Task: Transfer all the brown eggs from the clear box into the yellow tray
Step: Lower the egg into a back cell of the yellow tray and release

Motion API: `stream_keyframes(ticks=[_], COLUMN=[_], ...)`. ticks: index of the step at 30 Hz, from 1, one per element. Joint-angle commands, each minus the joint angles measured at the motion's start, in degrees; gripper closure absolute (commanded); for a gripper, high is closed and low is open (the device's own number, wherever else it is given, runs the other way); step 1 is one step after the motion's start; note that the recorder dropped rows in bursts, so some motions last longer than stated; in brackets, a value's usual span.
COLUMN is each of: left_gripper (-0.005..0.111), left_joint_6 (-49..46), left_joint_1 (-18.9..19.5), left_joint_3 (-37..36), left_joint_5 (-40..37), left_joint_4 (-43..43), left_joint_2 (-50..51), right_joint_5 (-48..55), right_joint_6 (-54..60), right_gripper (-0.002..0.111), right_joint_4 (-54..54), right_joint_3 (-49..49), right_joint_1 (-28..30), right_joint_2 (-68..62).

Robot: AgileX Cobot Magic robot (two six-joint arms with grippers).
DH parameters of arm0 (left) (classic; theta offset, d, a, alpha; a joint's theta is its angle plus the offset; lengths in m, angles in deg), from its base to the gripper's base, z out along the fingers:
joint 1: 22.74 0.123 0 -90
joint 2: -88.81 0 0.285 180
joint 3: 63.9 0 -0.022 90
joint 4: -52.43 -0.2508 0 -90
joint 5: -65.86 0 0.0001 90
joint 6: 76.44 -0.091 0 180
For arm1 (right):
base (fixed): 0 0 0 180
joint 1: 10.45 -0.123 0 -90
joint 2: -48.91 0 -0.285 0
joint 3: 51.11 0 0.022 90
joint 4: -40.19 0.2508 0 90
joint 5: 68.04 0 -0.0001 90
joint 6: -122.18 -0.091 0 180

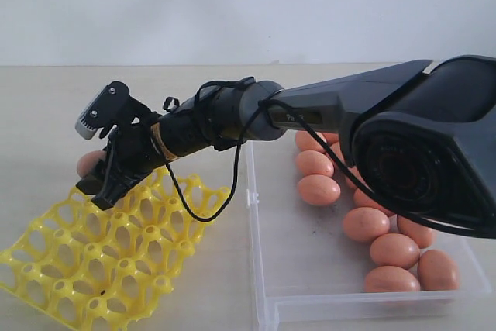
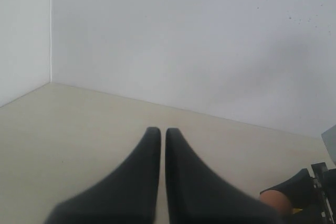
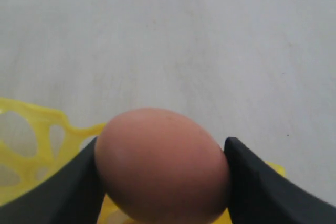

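A brown egg (image 3: 163, 166) is clamped between the right gripper (image 1: 99, 184) fingers and held just above the far edge of the yellow tray (image 1: 77, 246). Other brown eggs (image 1: 318, 190) are seen in the clear box (image 1: 294, 269) beside the tray. Left gripper (image 2: 163, 132) fingers are seen almost together, nothing between.

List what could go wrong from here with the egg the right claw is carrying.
1. The brown egg in the right claw hangs near the far edge of the yellow tray; released off a cup, it may roll onto the table.
2. The black cable loops low over the tray posts and might snag them, shifting the tray.
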Motion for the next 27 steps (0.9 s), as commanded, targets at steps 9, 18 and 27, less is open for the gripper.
stream_keyframes(ticks=[9,18,27], left_gripper=[0.103,0.103,0.103], left_joint_6=[0.5,0.5,0.5], left_joint_1=[0.1,0.1,0.1], left_joint_3=[0.0,0.0,0.0], left_joint_5=[0.8,0.8,0.7], left_joint_4=[0.5,0.5,0.5], left_joint_2=[-0.1,-0.1,-0.1], right_joint_5=[2.1,2.4,3.4], right_joint_6=[-3.9,-3.7,-4.0], right_gripper=[0.058,0.058,0.04], right_joint_4=[0.1,0.1,0.1], right_joint_3=[-0.3,-0.3,-0.3], right_joint_1=[0.2,0.2,0.2], right_joint_2=[1.0,1.0,1.0])
